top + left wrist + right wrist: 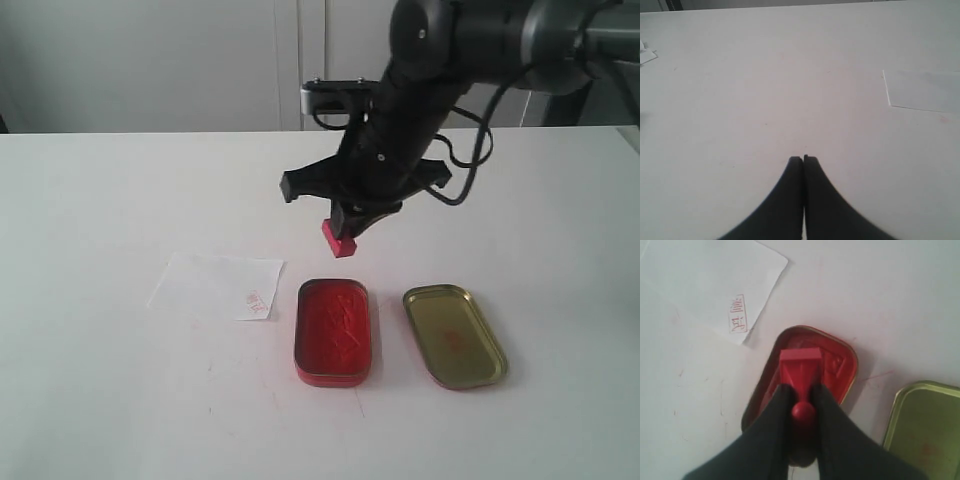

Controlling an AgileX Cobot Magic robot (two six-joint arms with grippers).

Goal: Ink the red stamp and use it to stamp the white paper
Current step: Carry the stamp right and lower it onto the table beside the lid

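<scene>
**Stamp handling: grip and clearances**

The right claw holds the stamp, its fingers pinched narrow on the handle just below the knob. The stamp hangs clear of the worktop. In the exterior view it sits at 12 o'clock of the open ink tin; the right wrist view shows its base over the red pad.

Handling, as a judgement: the stamp is small, light, rigid plastic and probably smooth. The handle is the correct grip point, and a side load could twist the stamp in the fingers. Keep the base level.

The paper lies flat at 9 o'clock of the tin, just beside it, with a red imprint near its closest corner. It is thin and may slide or lift with the stamp.

The gold lid lies at 3 o'clock of the tin, off the route. The raised tin rim stands between pad and paper. The left claw is closed and empty over bare worktop.
</scene>
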